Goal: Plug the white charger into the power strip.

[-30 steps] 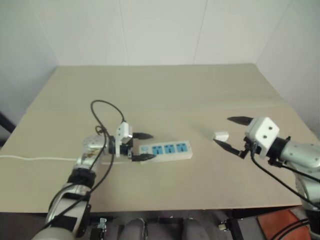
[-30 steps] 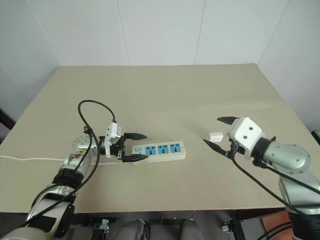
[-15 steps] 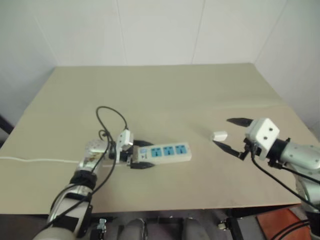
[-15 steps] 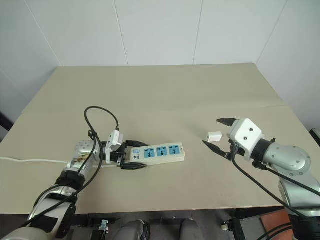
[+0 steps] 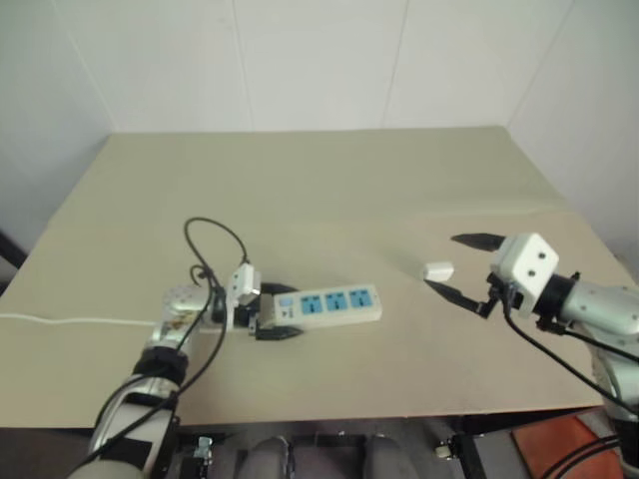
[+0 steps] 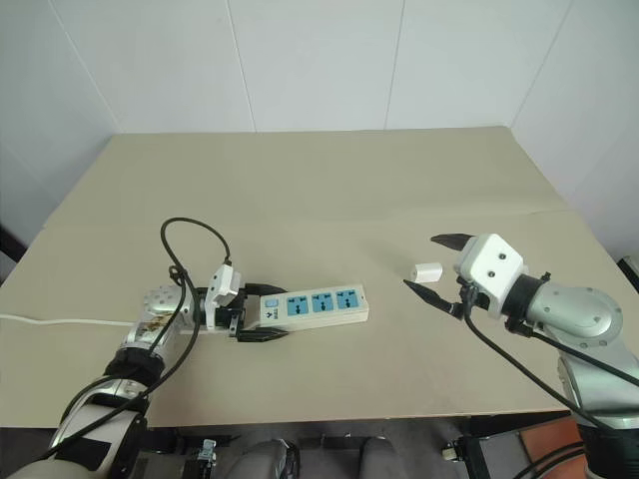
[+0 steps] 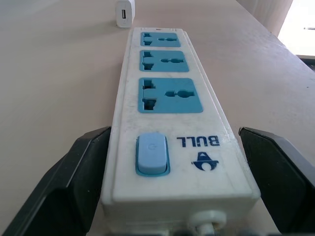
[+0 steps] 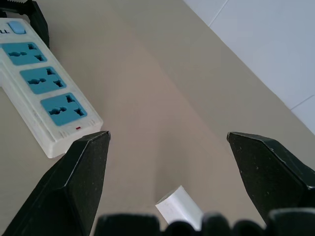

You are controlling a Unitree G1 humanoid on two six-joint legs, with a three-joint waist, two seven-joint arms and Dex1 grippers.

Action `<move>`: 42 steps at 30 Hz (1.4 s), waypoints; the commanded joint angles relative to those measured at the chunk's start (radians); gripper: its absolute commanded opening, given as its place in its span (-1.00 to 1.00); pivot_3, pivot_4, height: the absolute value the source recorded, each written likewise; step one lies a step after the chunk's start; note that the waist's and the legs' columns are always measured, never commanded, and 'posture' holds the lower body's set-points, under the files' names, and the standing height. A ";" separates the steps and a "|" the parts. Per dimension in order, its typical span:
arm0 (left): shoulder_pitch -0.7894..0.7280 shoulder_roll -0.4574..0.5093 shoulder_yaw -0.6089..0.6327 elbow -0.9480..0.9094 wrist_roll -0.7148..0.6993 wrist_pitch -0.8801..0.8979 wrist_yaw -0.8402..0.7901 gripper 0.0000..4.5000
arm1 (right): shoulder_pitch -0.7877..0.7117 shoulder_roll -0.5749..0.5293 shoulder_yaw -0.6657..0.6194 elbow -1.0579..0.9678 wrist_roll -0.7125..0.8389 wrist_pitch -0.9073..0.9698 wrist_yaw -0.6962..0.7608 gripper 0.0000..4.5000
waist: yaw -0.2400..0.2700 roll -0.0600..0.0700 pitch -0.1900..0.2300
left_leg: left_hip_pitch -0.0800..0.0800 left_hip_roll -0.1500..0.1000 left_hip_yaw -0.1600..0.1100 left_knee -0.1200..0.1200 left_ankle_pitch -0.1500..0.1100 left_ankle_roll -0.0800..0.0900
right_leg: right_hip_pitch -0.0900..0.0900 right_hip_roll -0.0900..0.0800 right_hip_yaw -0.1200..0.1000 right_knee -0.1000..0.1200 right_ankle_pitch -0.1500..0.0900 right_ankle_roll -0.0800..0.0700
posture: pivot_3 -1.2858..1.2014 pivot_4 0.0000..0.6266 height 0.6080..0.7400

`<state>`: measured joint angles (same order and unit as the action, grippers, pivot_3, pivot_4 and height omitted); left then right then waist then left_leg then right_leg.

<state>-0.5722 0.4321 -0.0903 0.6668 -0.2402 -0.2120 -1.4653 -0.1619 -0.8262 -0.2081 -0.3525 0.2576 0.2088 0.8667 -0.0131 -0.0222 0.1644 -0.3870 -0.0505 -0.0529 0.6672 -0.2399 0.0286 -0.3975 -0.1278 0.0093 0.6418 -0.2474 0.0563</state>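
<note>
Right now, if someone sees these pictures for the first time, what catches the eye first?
The power strip with blue sockets lies on the table, its switch end between the open fingers of the left gripper. The white charger lies apart, just ahead of the open right gripper.

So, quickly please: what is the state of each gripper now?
Left gripper: open, its fingers straddle the switch end of the power strip, not clamped.
Right gripper: open, holding nothing; the white charger lies on the table ahead of and below its fingertips.

A broad beige table (image 6: pixel 329 190) stood against white panelled walls (image 6: pixel 319 60). Its top was matte. An orange-red patch of floor (image 6: pixel 544 449) showed past its near right corner.
</note>
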 commanded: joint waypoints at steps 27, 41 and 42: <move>0.070 -0.013 -0.053 -0.092 0.025 0.013 0.027 0.45 | -0.233 -0.133 0.078 0.292 -0.033 -0.119 0.230 1.00 | 0.007 0.001 -0.001 | 0.005 0.001 0.000 0.000 -0.001 0.001 | 0.007 0.000 0.000 -0.002 0.000 0.000 | 0.03 -0.52 1.00; 0.107 -0.009 -0.093 -0.144 0.053 0.069 0.072 0.45 | -0.883 -0.052 0.532 1.047 -0.385 -0.283 0.621 1.00 | 0.002 0.002 -0.001 | 0.004 0.001 0.001 0.000 -0.001 0.002 | 0.005 -0.001 0.000 -0.003 0.000 0.001 | 0.03 -0.52 1.00; 0.109 -0.008 -0.094 -0.146 0.054 0.069 0.076 0.45 | -0.916 -0.032 0.563 1.096 -0.417 -0.294 0.636 1.00 | 0.003 0.002 -0.001 | 0.004 0.000 0.001 0.000 -0.001 0.001 | 0.005 -0.001 0.000 -0.003 0.000 0.001 | 0.03 -0.52 1.00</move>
<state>-0.4907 0.4254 -0.1369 0.5117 -0.2319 -0.1684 -1.3911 -1.0283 -0.8639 0.3290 0.6861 -0.1115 -0.0578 1.4665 -0.0103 -0.0207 0.1635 -0.3840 -0.0515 -0.0518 0.6671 -0.2409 0.0301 -0.3935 -0.1292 0.0095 0.6393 -0.2473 0.0571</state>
